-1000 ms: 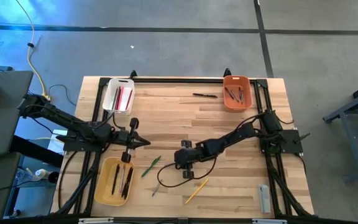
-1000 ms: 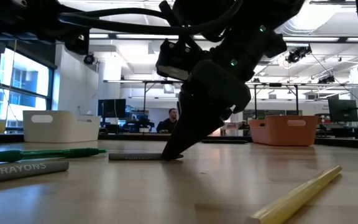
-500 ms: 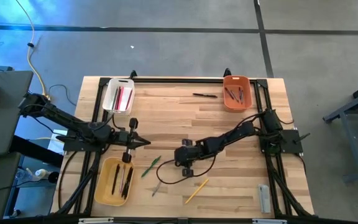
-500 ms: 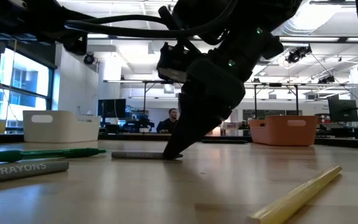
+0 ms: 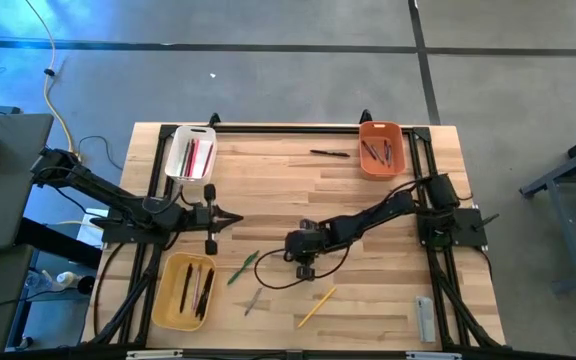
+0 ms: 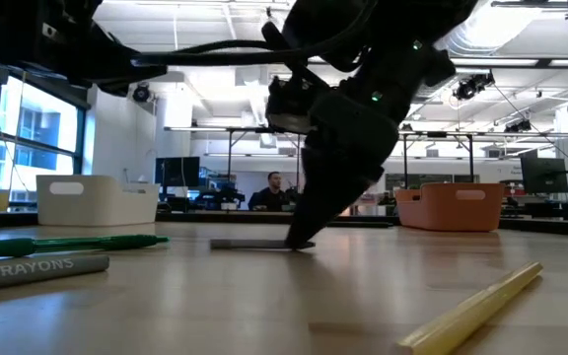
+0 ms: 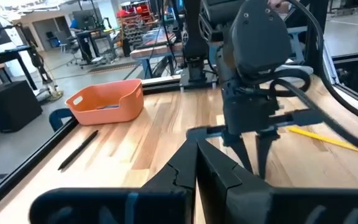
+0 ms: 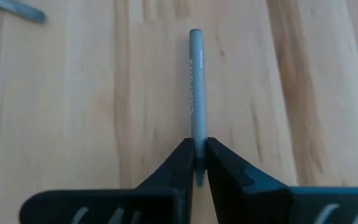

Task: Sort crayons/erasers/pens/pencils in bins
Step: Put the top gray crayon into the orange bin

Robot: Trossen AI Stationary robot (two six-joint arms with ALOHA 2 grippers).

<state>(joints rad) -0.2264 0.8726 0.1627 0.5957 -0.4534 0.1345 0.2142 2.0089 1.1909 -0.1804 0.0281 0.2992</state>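
Crayon, grey (image 8: 196, 81), pinched at its near end between the right gripper (image 8: 196, 163) fingers, reaching forward from them. Low view: right gripper (image 6: 302, 240) tips down on the table (image 6: 363, 296), crayon (image 6: 249, 244) flat beside them. Left gripper (image 5: 230, 218) clenched empty, near the yellow bin (image 5: 163, 300).

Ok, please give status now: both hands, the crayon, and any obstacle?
Right hand shut on grey crayon, crayon lying on table. Left hand shut, empty, near yellow bin. Nothing in the way.

grey crayon (image 8: 195, 87): flat on table, mid | green pen (image 5: 242, 267), yellow pencil (image 5: 316, 307): loose nearby | black pen (image 5: 330, 153): beside orange bin (image 5: 381, 128) | white bin (image 5: 190, 133): red sticks | yellow bin (image 5: 168, 305): dark sticks
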